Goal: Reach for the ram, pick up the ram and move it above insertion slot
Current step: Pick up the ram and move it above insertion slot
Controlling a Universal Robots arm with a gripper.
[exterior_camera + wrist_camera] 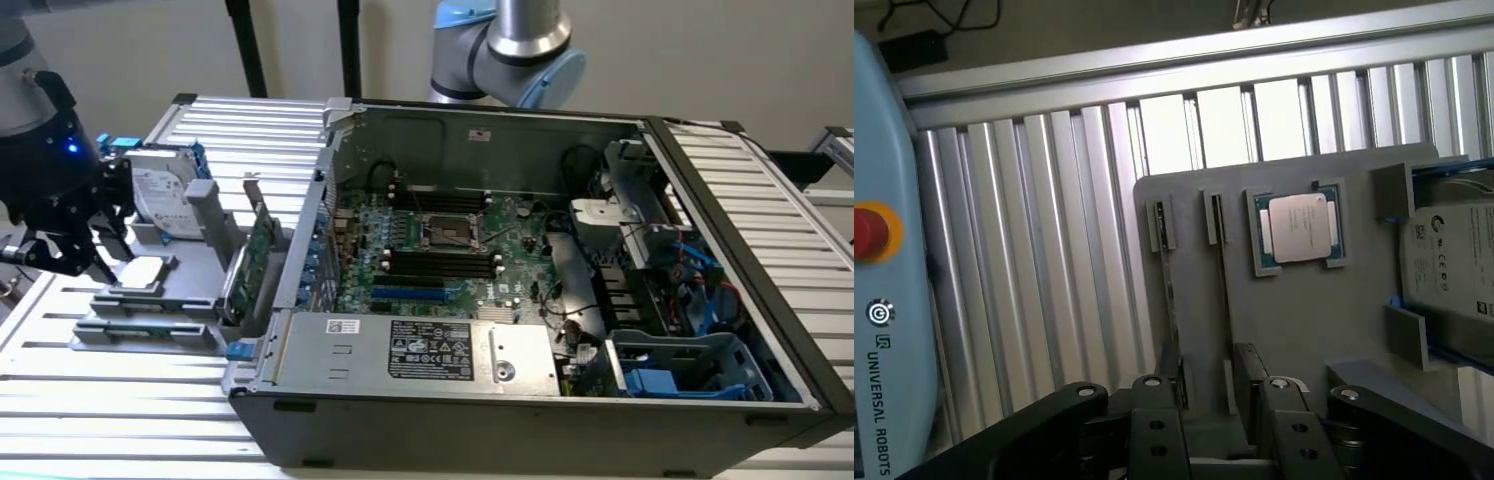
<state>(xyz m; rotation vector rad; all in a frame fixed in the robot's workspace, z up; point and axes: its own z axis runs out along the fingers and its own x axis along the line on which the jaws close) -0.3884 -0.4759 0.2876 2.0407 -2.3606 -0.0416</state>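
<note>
In the exterior view the gripper [60, 258] hangs over a grey holder [147, 325] on the slatted bench [107, 420], at the exterior view's left of the open computer case [400, 420].

In the wrist view the fingers [1286, 420] are spread apart and grasp nothing. The gripper [1214, 385] sits low over the holder [1304, 330]. The ram [1170, 295] looks to be the thin strip standing on edge in a slot there, though seen edge-on I can't be sure. A processor [1299, 228] and a hard drive [1454, 260] lie further along.

The ram should be light, stiff and thin, so liable to tip or twist. I'd pinch the flat faces near mid-length, keeping off the contact edge and squeezing gently on the chips.
</note>
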